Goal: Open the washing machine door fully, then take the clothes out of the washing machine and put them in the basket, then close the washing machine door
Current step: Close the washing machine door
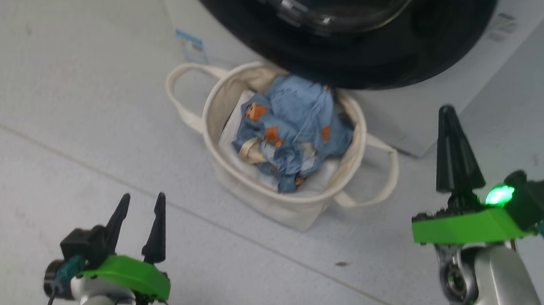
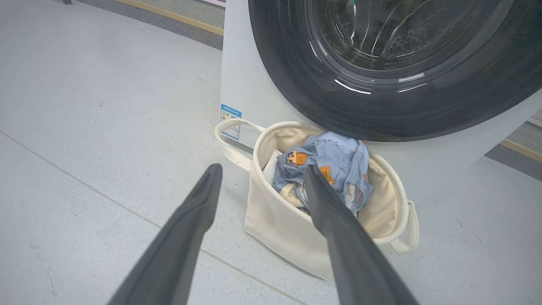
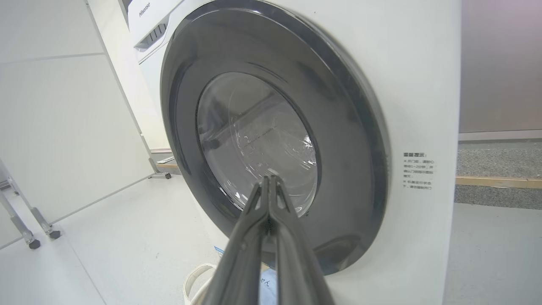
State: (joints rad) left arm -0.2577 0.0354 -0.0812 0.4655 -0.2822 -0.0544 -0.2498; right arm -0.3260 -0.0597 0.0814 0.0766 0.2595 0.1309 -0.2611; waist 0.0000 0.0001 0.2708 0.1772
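The washing machine door [image 3: 271,135], with its black rim and glass porthole, lies flat against the white washing machine [image 3: 423,84]; the door [image 1: 352,33] fills the top of the head view. The cream basket [image 1: 232,178] stands on the floor right in front of it, holding the light blue clothes [image 1: 292,130] with orange figures. My left gripper [image 1: 141,205] hangs open and empty at the lower left, short of the basket [image 2: 279,237] and clothes [image 2: 334,165]. To the basket's right, my right gripper [image 1: 447,112] is shut on nothing, its tips [image 3: 269,180] pointing at the porthole glass.
Pale grey tiled floor [image 1: 66,85] spreads to the left and in front of the basket. A white panel on wheeled feet [image 3: 63,127] stands beside the washer. A blue label sticker [image 2: 230,123] marks the washer's lower front corner.
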